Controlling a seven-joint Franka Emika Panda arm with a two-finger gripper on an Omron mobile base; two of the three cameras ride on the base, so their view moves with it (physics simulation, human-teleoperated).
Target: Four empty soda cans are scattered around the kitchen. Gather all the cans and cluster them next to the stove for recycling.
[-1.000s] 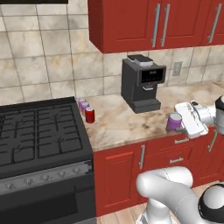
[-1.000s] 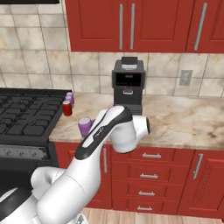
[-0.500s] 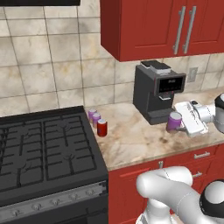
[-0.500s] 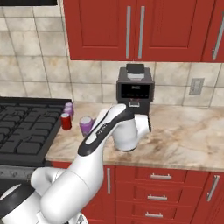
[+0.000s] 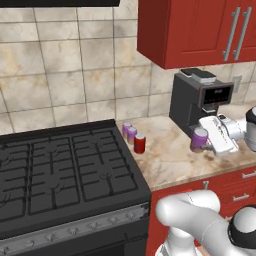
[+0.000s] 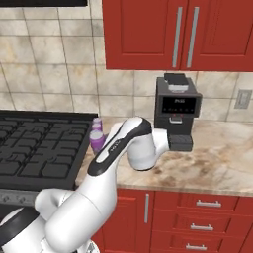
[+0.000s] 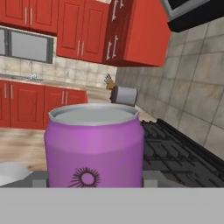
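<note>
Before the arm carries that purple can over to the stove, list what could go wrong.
1. Three cans already stand packed together by the stove: two purple cans and a red can. Setting the held purple can down too close could topple them.
2. The gripper holds the can right in front of the dark coffee machine; a wide swing might clip it.
3. The cluster sits beside the stove, so a nudged can could knock into it.
</note>
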